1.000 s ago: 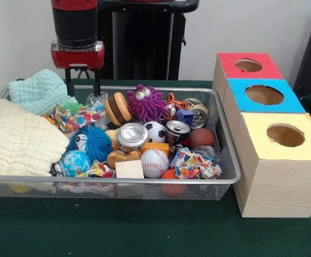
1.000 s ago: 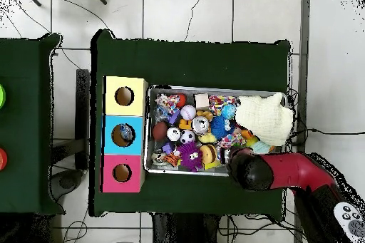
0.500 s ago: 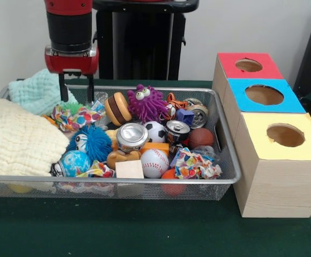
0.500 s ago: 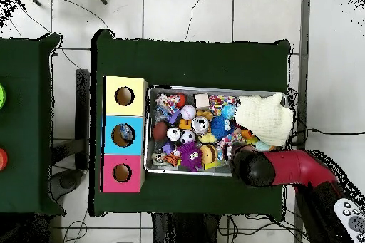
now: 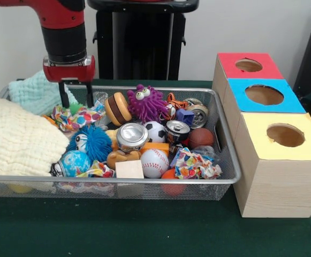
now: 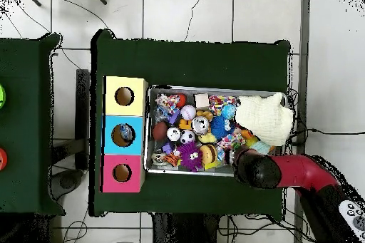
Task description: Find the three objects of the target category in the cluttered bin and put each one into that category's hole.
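Clear crumpled plastic bottle lies at the far left of the shallow silver wire-mesh bin, just beside my pincer, whose two black fingers hang apart over a multicoloured patterned rag. Rightward sit a purple googly-eyed toy, then the blue-topped wooden box's round hole.

In the front view the bin sits on the table, with three boxes in a row just beside its right rim — the hole is in the middle one. Folded cloths fill the bin's left end; the gripper hangs over the far left part.
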### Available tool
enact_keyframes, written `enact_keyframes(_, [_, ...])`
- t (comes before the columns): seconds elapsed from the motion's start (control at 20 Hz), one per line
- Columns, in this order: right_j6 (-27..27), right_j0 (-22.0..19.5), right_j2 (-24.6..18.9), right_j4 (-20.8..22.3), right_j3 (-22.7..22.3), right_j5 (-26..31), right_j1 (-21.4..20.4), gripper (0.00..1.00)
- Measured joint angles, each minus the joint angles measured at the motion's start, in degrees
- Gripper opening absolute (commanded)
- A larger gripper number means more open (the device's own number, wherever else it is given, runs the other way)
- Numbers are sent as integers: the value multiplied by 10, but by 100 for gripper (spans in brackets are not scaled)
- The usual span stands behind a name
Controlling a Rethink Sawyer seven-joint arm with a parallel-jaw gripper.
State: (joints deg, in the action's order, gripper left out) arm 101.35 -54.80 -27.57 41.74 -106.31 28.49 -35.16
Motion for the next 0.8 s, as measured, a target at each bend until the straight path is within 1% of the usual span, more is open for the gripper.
enact_keyframes(0.25, [0,-9,0,0,0,0,7,100])
enact_keyframes(0.45, [0,-4,0,1,0,0,5,100])
enact_keyframes(0.6, [0,9,1,1,0,0,2,100])
enact_keyframes(0.8, [0,44,5,1,-3,-4,-6,100])
